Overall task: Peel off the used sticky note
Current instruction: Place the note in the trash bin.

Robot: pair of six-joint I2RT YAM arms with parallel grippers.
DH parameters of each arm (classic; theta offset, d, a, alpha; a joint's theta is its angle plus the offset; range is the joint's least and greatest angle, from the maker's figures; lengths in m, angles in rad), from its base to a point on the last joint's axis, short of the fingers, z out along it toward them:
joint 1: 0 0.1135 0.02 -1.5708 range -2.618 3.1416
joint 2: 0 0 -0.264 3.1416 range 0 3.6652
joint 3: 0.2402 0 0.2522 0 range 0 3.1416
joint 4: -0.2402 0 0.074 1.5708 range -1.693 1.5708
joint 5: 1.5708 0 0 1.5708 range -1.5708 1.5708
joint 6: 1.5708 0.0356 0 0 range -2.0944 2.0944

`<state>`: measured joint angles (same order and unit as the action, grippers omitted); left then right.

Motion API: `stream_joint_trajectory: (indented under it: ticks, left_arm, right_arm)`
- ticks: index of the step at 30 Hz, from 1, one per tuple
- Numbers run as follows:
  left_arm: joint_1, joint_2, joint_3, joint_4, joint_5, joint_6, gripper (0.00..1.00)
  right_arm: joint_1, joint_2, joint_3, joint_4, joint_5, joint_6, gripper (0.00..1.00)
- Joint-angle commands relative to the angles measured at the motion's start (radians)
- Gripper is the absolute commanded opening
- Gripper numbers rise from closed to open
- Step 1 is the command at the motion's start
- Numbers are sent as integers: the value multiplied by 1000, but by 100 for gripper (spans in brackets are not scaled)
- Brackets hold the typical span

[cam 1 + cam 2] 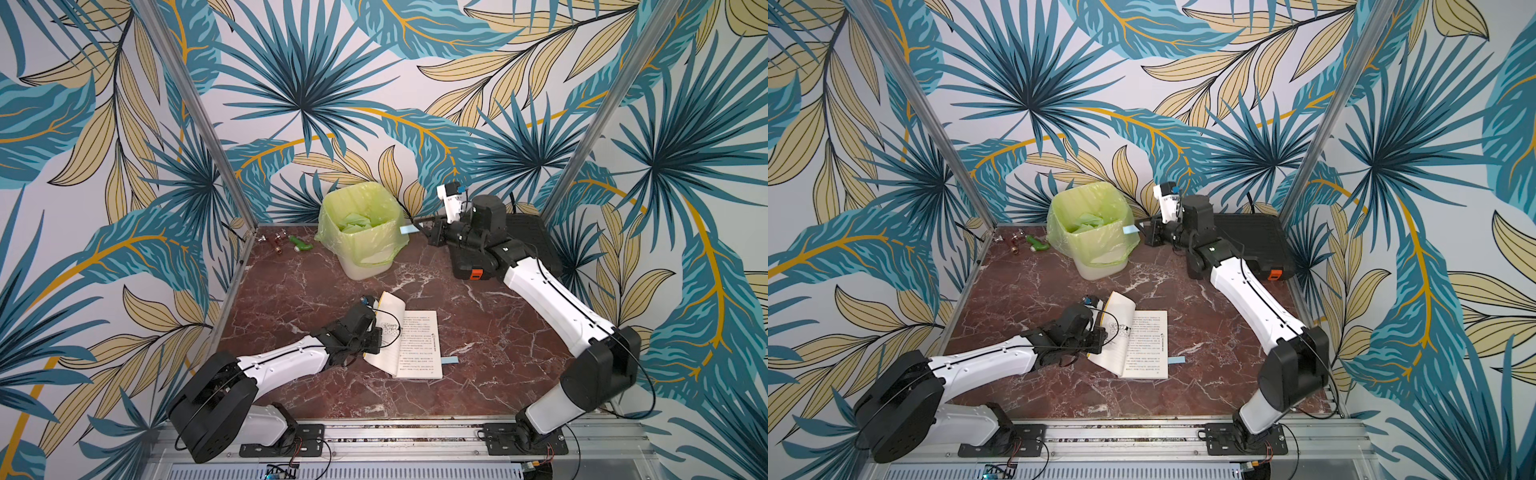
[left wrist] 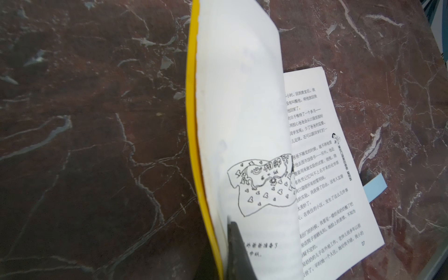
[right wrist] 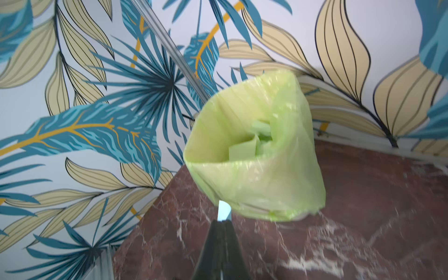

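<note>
**Blue sticky note held beside the bin**

In both top views the right gripper [image 1: 420, 227] [image 1: 1144, 227] was clamped on a blue sticky note [image 1: 408, 229] [image 1: 1130, 229], just beside the rim of the green-bagged bin [image 1: 365, 266]; the left gripper [image 1: 376, 338] lay at the open book [image 1: 422, 349]; a second note [image 1: 450, 360] stuck out past its right page. In the left wrist view a dark finger [image 2: 236, 252] rested against the lifted pages, jaws closed; whether they pinched paper was unclear. In the right wrist view the sticky note [image 3: 223, 211] stood out from the clenched tips, close before the bin [image 3: 266, 194].
</note>
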<state>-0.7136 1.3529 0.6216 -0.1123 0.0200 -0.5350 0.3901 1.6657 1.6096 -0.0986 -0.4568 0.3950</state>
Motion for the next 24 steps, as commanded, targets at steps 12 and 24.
stream_joint_trajectory:
  ticks: [12, 24]
  left_arm:
    - [6, -78, -39, -18, -64, 0, 0]
    - [6, -87, -49, -50, -108, 5, 0]
  right_arm:
    - [51, 482, 606, -94, 71, -11, 2]
    - [52, 462, 678, -278, 90, -85, 36]
